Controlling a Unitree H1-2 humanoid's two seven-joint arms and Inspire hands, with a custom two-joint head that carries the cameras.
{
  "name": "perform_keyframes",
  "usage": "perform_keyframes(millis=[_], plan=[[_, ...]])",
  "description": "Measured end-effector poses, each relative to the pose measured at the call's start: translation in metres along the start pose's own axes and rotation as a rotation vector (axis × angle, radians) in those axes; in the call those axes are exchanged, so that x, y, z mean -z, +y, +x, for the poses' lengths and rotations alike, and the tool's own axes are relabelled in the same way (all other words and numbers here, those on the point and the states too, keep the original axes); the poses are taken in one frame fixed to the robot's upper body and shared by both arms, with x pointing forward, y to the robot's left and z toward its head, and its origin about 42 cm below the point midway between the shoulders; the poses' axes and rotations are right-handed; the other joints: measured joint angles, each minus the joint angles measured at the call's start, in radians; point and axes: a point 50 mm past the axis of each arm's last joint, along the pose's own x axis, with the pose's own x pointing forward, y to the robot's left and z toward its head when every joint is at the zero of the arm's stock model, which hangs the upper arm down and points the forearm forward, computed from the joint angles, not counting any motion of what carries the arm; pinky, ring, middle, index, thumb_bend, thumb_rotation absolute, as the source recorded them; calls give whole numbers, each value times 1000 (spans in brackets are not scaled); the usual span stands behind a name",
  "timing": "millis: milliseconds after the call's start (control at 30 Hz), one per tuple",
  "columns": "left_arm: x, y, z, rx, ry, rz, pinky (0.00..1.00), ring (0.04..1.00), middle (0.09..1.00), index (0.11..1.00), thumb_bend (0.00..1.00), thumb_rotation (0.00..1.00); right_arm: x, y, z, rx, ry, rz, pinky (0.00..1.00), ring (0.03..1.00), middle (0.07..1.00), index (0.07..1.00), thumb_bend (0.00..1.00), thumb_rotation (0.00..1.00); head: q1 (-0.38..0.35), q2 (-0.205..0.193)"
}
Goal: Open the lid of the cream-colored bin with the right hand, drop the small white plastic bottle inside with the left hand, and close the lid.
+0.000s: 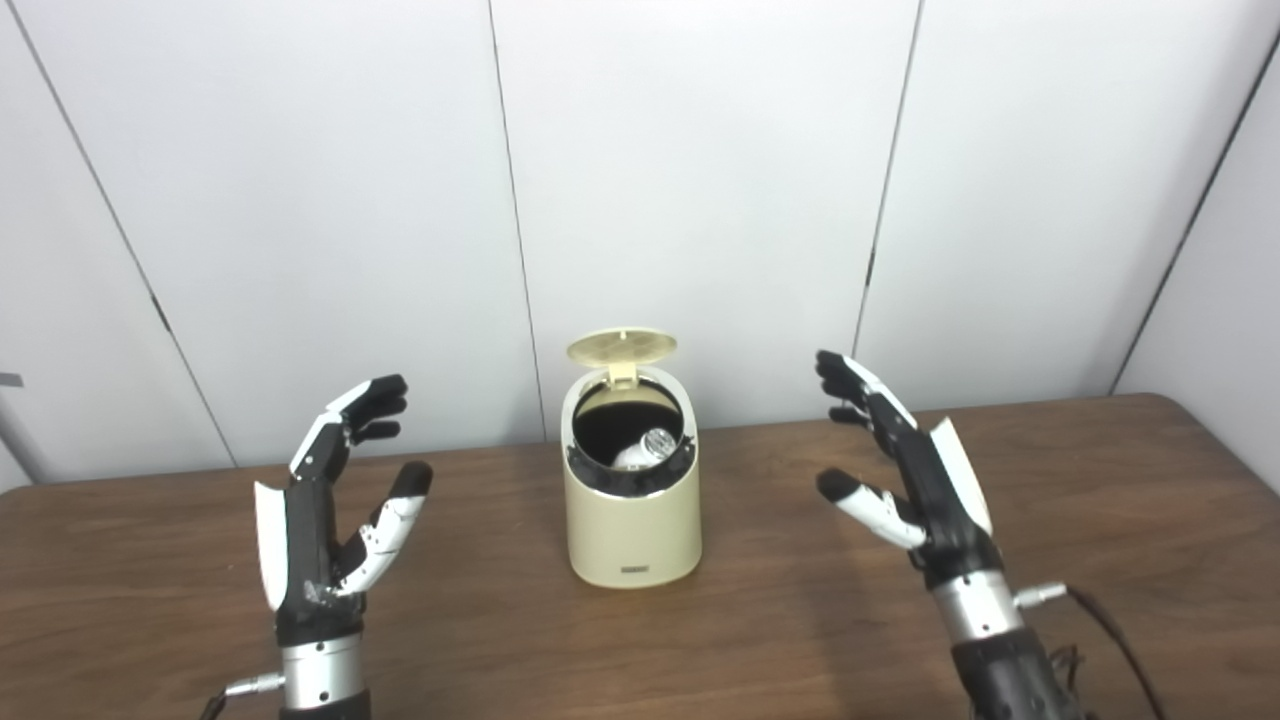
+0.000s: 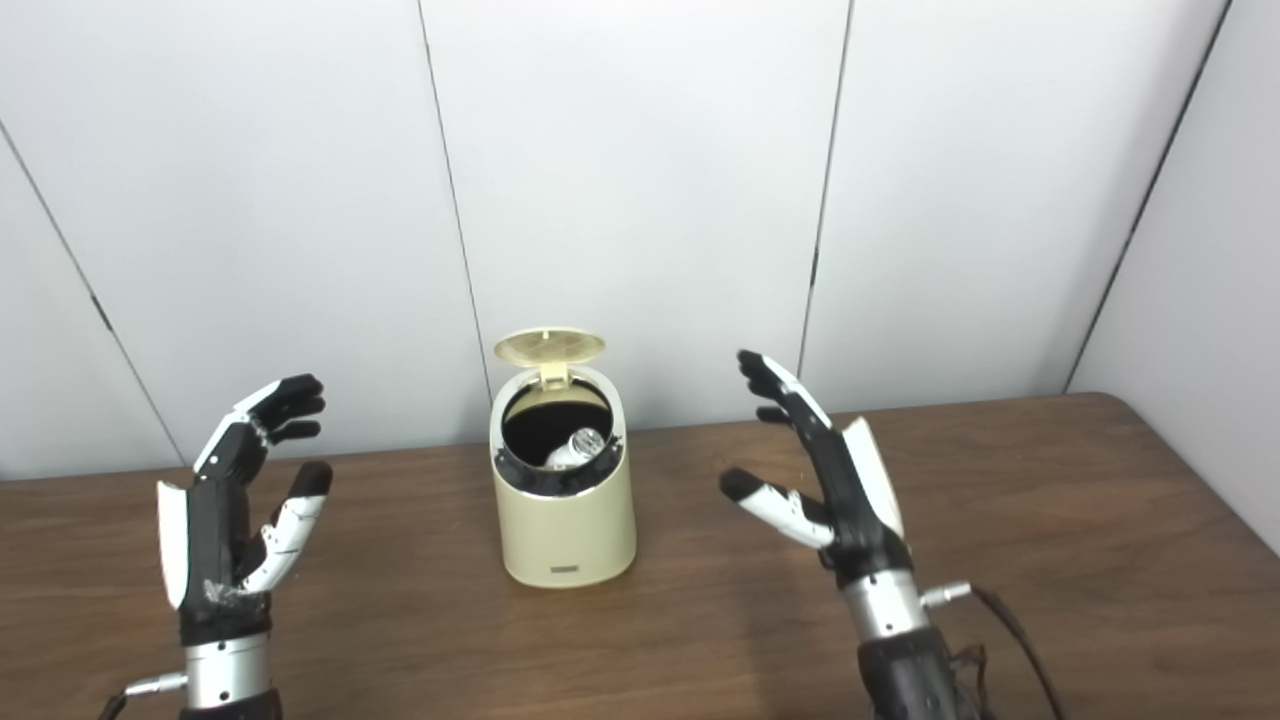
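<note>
Bin [image 1: 632, 520] between hands, lid [image 1: 621, 347] up, bottle [image 1: 645, 449] inside. Left hand [image 1: 330, 520] and right hand [image 1: 905, 470] spread, empty, above counter [image 1: 760, 620].

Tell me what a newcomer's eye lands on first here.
The cream-colored bin stands mid-table with its lid flipped up, and the small white plastic bottle lies inside its dark opening. On either side the left hand and right hand are raised, open and empty, clear of the bin.
</note>
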Motion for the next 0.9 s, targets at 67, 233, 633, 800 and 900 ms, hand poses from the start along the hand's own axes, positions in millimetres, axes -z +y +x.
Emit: perform_keyframes(millis=[67, 233, 633, 800, 900], plan=[[1, 1, -3, -7, 16, -2, 660, 743, 774, 776, 684, 694, -11, -5, 13, -22, -31, -38, 751, 857, 883, 887, 962, 875, 2, 0], [2, -2, -6, -13, 38, -8, 654, 740, 773, 780, 718, 714, -44, -11, 45, -81, -98, -146, 760, 863, 878, 878, 970, 887, 3, 2], [12, -4, -16, 25, 132, -31, 648, 748, 781, 793, 811, 687, -80, -8, 91, -274, -170, -379, 744, 876, 905, 897, 1000, 913, 5, 8], [15, -3, -16, 20, 144, -25, 640, 740, 774, 783, 806, 686, -94, 0, 109, -340, -212, -464, 729, 891, 887, 876, 1000, 902, 3, 6], [16, -4, -17, 20, 153, -27, 648, 745, 774, 783, 804, 677, -103, 9, 120, -409, -232, -523, 791, 921, 891, 872, 1000, 899, 2, 5]])
